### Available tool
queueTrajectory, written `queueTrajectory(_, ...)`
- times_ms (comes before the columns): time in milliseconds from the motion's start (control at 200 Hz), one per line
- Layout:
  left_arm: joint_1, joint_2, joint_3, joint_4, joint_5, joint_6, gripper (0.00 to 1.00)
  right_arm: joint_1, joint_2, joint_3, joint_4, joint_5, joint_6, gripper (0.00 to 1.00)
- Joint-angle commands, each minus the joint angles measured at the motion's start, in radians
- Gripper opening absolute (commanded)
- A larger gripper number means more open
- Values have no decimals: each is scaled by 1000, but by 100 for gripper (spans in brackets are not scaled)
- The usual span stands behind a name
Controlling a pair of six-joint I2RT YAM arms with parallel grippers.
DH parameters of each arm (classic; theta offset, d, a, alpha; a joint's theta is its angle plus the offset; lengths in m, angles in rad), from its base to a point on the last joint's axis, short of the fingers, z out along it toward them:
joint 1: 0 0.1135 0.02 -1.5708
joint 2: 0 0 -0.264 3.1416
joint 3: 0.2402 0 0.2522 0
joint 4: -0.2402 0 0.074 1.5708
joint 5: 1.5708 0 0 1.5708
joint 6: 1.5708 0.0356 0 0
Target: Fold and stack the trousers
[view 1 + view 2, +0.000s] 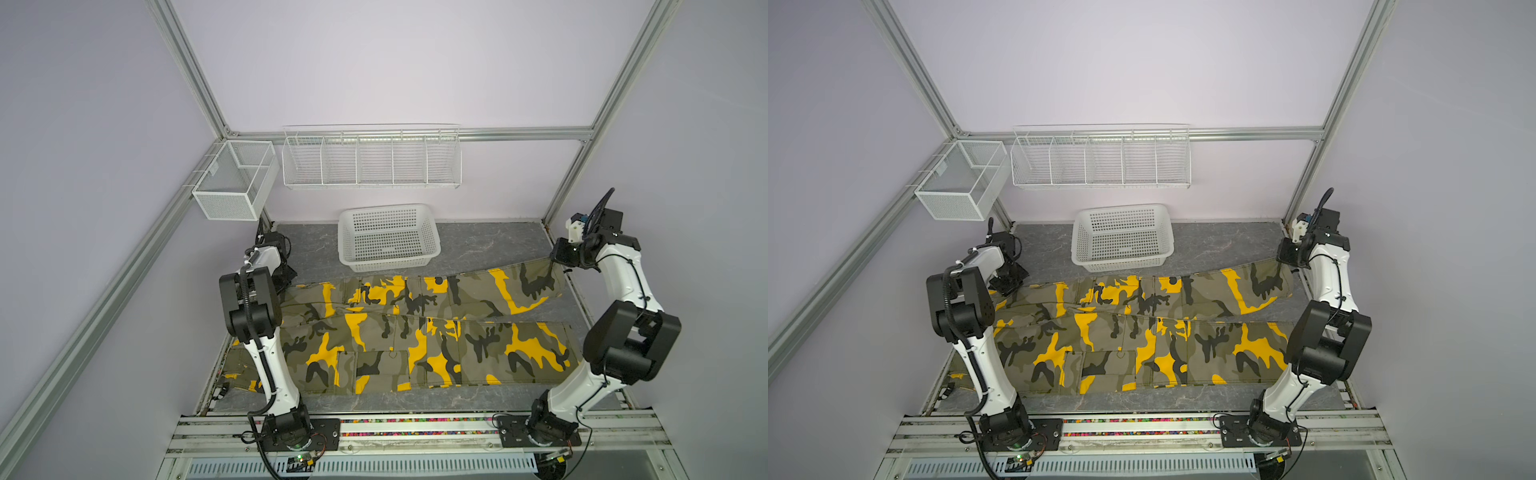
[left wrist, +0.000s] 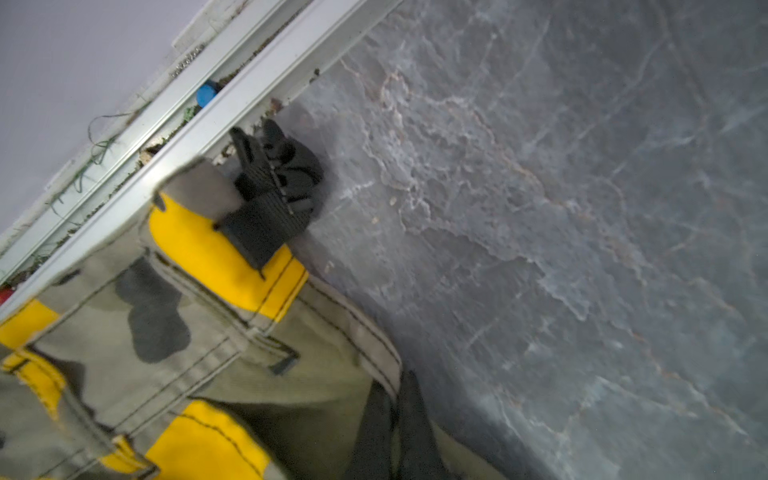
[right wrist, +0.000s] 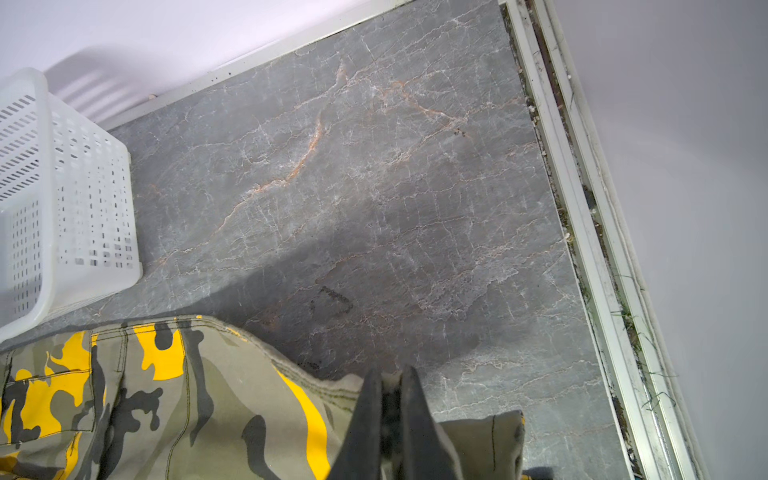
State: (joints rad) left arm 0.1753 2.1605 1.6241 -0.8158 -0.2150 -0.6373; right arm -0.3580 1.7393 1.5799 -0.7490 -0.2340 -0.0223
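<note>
The camouflage trousers (image 1: 395, 332) (image 1: 1133, 332) lie spread flat across the table in both top views, waist to the left and legs to the right. My left gripper (image 1: 286, 276) (image 1: 1005, 284) is at the far left corner of the waist. In the left wrist view it (image 2: 397, 382) is shut on the waistband edge of the trousers (image 2: 166, 332). My right gripper (image 1: 561, 257) (image 1: 1289, 257) is at the far right leg end. In the right wrist view it (image 3: 392, 378) is shut on the hem of the trousers (image 3: 187, 407), which is raised a little off the table.
A white lattice basket (image 1: 388, 237) (image 3: 62, 187) stands behind the trousers at the back middle of the grey marbled table (image 1: 478, 245). A wire rack (image 1: 372, 160) and a mesh box (image 1: 235, 180) hang on the back frame. Aluminium rails (image 2: 208, 124) border the table.
</note>
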Motion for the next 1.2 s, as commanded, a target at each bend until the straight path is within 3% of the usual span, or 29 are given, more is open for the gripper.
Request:
queueTrajectory(0,8,-18,29,-48,24,8,0,-15,-45,24,10,-26,7,6)
queueTrajectory(185,7,-178,6,-72,-9,0,0,-58,-135,-55,134,-40,39,6)
queueTrajectory(475,7,-506,-202,-43,-60,-66,0,-141,-313,-265,346,-89,96,6)
queueTrajectory(680,7,-624,-314,-1,-14,-102,0,-177,-393,-358,408,-98,69,6)
queueTrajectory(840,7,-721,-381,36,-16,-129,0,-183,-436,-497,588,-122,73,6)
queueTrajectory(1070,11,-887,-487,214,-174,-130,0,-196,-360,-576,799,-133,152,7)
queueTrajectory(1194,13,-850,-486,272,-133,-134,0,-186,-217,-528,805,-196,139,10)
